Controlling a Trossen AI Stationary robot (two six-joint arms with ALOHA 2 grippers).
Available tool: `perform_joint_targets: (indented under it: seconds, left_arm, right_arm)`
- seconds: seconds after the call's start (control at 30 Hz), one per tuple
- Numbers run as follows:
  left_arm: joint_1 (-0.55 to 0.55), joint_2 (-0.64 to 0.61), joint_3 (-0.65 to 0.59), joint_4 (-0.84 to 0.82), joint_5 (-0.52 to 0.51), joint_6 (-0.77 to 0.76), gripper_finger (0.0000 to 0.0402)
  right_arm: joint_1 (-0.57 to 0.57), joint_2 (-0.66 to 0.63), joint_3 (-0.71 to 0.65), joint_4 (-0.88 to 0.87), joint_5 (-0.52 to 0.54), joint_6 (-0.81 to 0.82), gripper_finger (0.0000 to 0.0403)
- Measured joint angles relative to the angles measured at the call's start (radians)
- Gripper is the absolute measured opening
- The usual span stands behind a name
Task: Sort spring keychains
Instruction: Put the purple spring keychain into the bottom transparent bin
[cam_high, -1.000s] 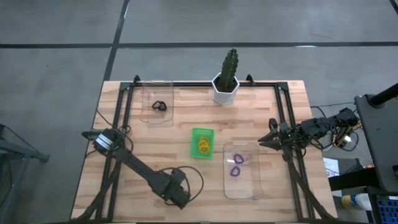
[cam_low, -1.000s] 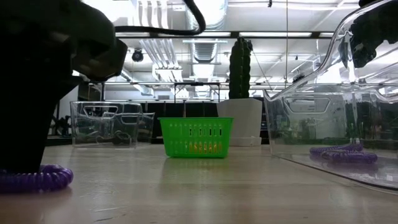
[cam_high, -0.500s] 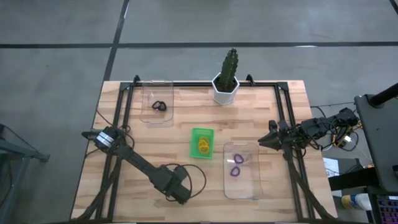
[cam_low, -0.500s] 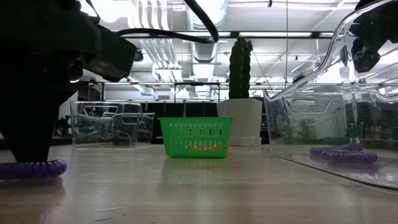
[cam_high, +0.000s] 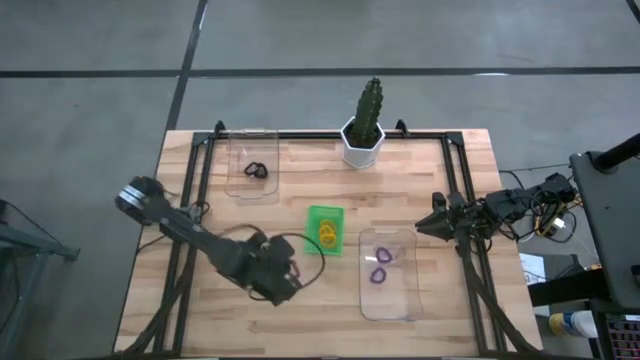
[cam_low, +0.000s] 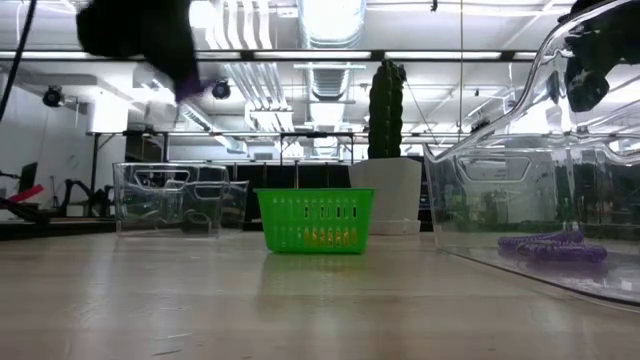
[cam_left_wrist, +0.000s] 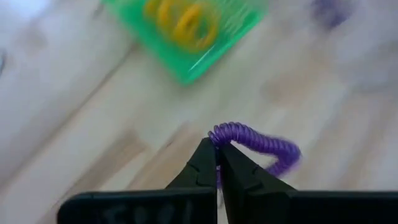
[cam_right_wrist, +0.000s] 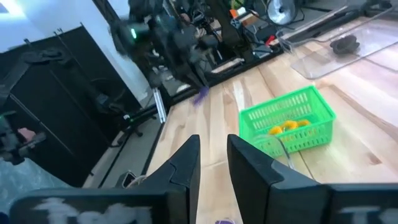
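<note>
The left gripper has lifted off the table's front edge and swung toward the green tray, carrying the purple keychain up with it. From above: two purple keychains in the near clear tray, two black in the far tray, orange ones in the green tray. Left wrist view: fingers pinched on one purple keychain. The right gripper waits slightly parted at the table's right side.

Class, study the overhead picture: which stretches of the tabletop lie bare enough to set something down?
Bare wood: the near edge left of the clear tray holding purple keychains, and the far right corner beyond the cactus pot. Crowded: the middle, around the green tray and left gripper.
</note>
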Motion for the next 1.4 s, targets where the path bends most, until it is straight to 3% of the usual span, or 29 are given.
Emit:
perform_joint_targets:
  seconds: [0.27, 0.53, 0.77, 0.9, 1.17, 1.4]
  left_arm:
    - [0.036, -0.194, -0.002, 0.32, -0.201, 0.277, 0.0]
    - [0.194, -0.17, 0.009, 0.62, -0.171, 0.604, 0.0]
    - [0.379, -0.109, 0.055, 0.702, -0.128, 0.741, 0.0]
    - [0.474, -0.071, 0.099, 0.755, -0.077, 0.834, 0.0]
    - [0.568, 0.025, 0.189, 0.778, -0.038, 0.967, 0.0]
    - [0.57, 0.104, 0.274, 0.825, -0.013, 1.097, 0.0]
  right_arm:
    - [0.0, 0.015, 0.0, 0.199, 0.001, 0.002, 0.0066]
    - [0.0, 0.104, 0.0, 0.401, 0.016, -0.074, 0.0078]
    - [-0.001, 0.23, 0.0, 0.484, 0.061, -0.082, 0.012]
    - [-0.001, 0.307, 0.008, 0.495, 0.163, -0.101, 0.0143]
    - [-0.003, 0.482, 0.147, 0.502, 0.475, -0.361, 0.016]
    - [-0.018, 0.637, 0.283, 0.461, 0.593, -0.453, 0.0162]
